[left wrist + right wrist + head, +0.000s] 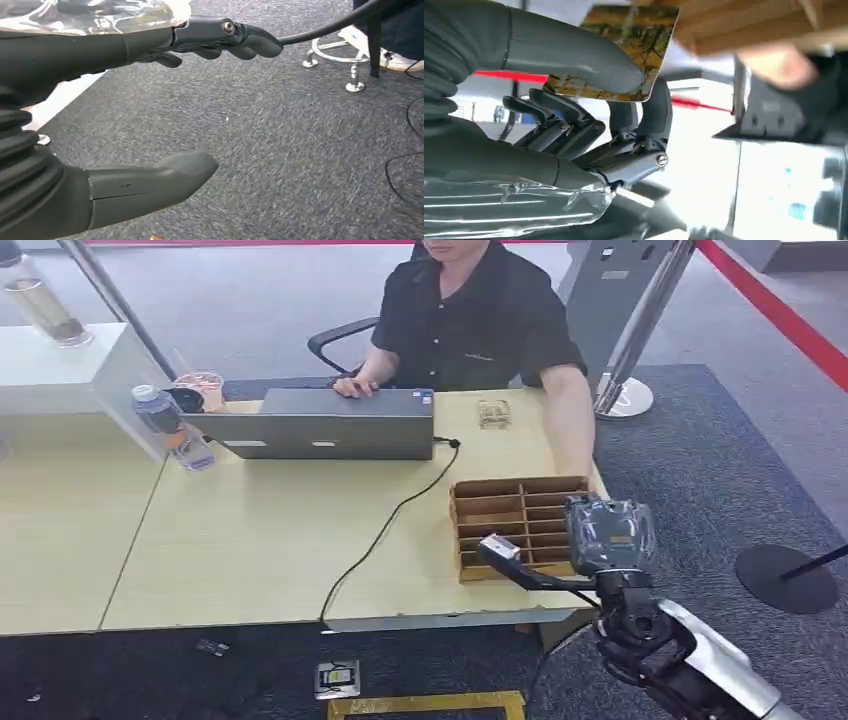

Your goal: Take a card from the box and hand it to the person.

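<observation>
the right hand (589, 125) pinches a yellow-and-brown patterned card (624, 50) between thumb and fingers, at the right edge of the brown wooden compartment box (520, 525); no print on it is readable. the left hand (150, 115) hangs with fingers apart, holding nothing. the person in a black shirt (470, 315) sits behind the box

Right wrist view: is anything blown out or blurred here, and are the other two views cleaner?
Right wrist view: the bright background is overexposed, the person's hand is smeared, while the card pinched by the right hand stays sharp. Head view: even light, slightly soft, the wooden box readable. Left wrist view: carpet crisp, the left hand near the lens looks soft.
</observation>
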Motion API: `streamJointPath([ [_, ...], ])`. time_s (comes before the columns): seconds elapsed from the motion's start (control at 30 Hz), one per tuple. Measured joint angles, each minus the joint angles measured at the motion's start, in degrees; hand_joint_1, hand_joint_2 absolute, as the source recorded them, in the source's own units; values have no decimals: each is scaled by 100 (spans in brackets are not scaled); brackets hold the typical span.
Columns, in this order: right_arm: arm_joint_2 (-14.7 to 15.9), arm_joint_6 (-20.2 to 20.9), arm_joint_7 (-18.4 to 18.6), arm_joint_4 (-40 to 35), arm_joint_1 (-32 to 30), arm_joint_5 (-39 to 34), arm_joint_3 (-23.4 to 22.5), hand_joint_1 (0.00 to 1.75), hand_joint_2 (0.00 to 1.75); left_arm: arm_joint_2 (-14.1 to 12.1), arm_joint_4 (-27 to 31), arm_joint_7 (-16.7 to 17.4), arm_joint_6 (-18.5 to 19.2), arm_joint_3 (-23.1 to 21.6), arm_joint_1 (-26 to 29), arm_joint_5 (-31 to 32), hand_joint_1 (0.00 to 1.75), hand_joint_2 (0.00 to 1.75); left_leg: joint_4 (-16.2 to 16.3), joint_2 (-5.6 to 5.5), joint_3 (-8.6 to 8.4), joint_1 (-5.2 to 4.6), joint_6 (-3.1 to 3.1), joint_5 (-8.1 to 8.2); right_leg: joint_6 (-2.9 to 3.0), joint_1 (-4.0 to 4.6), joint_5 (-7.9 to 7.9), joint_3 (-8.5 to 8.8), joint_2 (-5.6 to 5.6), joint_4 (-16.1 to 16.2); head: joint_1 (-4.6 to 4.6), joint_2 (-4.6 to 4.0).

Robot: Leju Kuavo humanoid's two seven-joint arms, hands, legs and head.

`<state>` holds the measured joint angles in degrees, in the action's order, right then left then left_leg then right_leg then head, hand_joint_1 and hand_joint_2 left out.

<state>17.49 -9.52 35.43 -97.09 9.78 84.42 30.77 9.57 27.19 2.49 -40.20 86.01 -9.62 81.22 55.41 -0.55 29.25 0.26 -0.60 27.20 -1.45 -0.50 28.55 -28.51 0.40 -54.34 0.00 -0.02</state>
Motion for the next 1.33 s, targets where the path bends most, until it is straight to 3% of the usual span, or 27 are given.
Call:
streamJointPath([
  [0.23, 0, -847, -185, -565, 21, 432, -81, 175, 175, 37, 0, -44, 0, 0, 5, 13, 0, 175, -1, 0, 1, 1, 0, 0, 0, 1, 0, 2, -1, -1, 0, 0],
  [0.53, -2, -1140, -483, -286, 653, 71, -98, 175, 175, 94, 0, -116, 0, -50, 1, 96, 0, 175, 0, -4, 1, 0, 0, -1, -1, 0, -2, 9, -1, -1, 4, 0],
  [0.73, -83, -1636, -721, 911, 1525, -180, -77, 175, 175, 125, 0, -218, 0, -159, 14, 76, 0, 175, 0, -7, 7, 0, 1, -3, -4, 0, -5, 5, -5, -2, 17, 0],
  [1.03, -356, -1754, -922, 2781, 2517, -283, 50, 175, 175, 170, 0, -258, 0, -251, 24, 22, 0, 175, 0, -12, 8, 0, 0, -5, -4, 1, -5, 4, -9, -3, 2, 0],
  [1.07, -405, -1759, -920, 2961, 2588, -283, 68, 169, 175, 177, -2, -258, 0, -251, 24, 20, 0, 175, 0, -12, 8, 0, 0, -5, -4, 1, -4, 4, -8, -3, 4, 0],
  [1.13, -494, -1778, -909, 3333, 2720, -283, 114, 0, 175, 186, -2, -269, -2, -254, 24, 17, 0, 175, 0, -13, 8, 1, 0, -5, -4, 1, -4, 3, -8, -3, 0, 0],
  [1.33, -603, -1781, -824, 4020, 2879, -232, 227, 0, 175, 186, 0, -304, -2, -254, 26, 7, 0, 175, 0, -14, 8, 1, 0, -5, -4, 0, -4, 3, -9, -3, 4, 0],
])
